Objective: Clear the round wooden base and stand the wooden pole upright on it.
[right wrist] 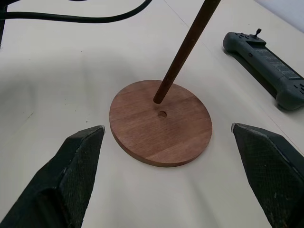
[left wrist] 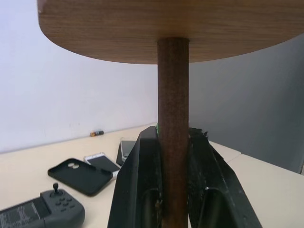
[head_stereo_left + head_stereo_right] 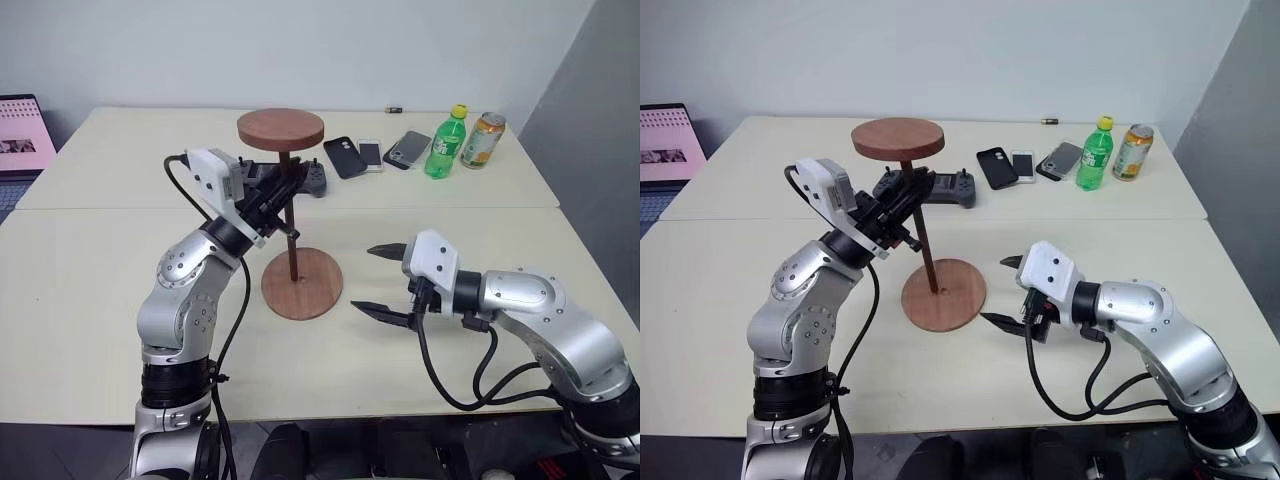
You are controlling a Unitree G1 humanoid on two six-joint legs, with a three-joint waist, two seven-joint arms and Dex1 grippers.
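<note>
Cream table (image 3: 100,300), left gripper (image 3: 283,212) clamping wooden pole (image 3: 289,225), right gripper (image 3: 385,283) wide open

Both arms are built of rounded silver-grey metal segments with black rings at the joints. Each wrist carries a boxy white housing ahead of a left tool (image 3: 284,226) and right tool (image 3: 378,281) with pointed, textured black fingers. Loose black cables loop alongside each arm.

wall (image 3: 300,50): pale, plain | table (image 3: 80,290): cream, seam across it
</note>
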